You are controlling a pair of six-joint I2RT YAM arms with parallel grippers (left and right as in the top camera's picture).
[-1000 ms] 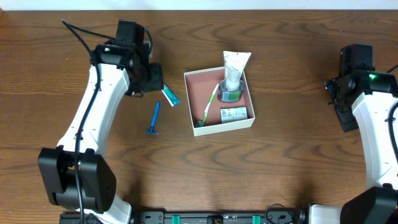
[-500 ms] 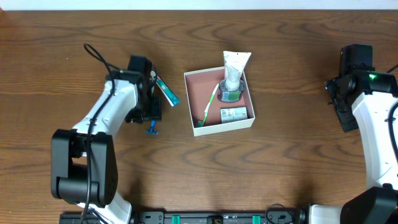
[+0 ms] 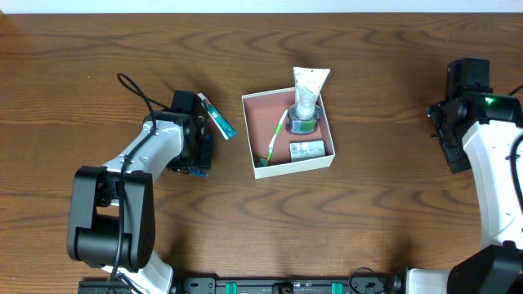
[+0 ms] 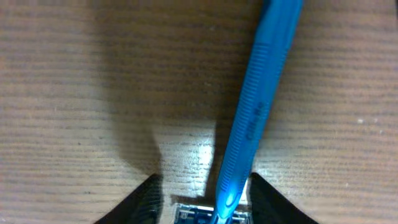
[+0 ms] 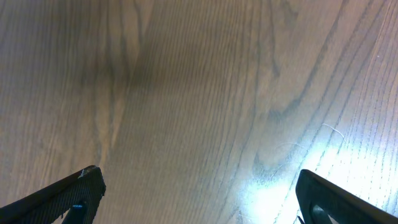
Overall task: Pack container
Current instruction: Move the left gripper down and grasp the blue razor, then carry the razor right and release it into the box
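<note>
The container (image 3: 261, 122) is a shallow white box with a pink inside at the table's middle. It holds a white tube (image 3: 309, 86), a green toothbrush (image 3: 276, 139) and a small green-white carton (image 3: 307, 149). A blue razor (image 4: 255, 112) lies on the wood left of the container. My left gripper (image 4: 202, 202) is open and low over it, one finger on each side of the handle near the head. In the overhead view the gripper (image 3: 193, 162) hides most of the razor. My right gripper (image 5: 202, 196) is open and empty over bare wood at the far right.
A small teal and white packet (image 3: 217, 118) lies on the table between the left gripper and the container's left wall. The right arm (image 3: 482, 131) stands by the right edge.
The left arm has swung toward the front and come down over the razor, which now sits between its fingers. The right arm has not moved.
</note>
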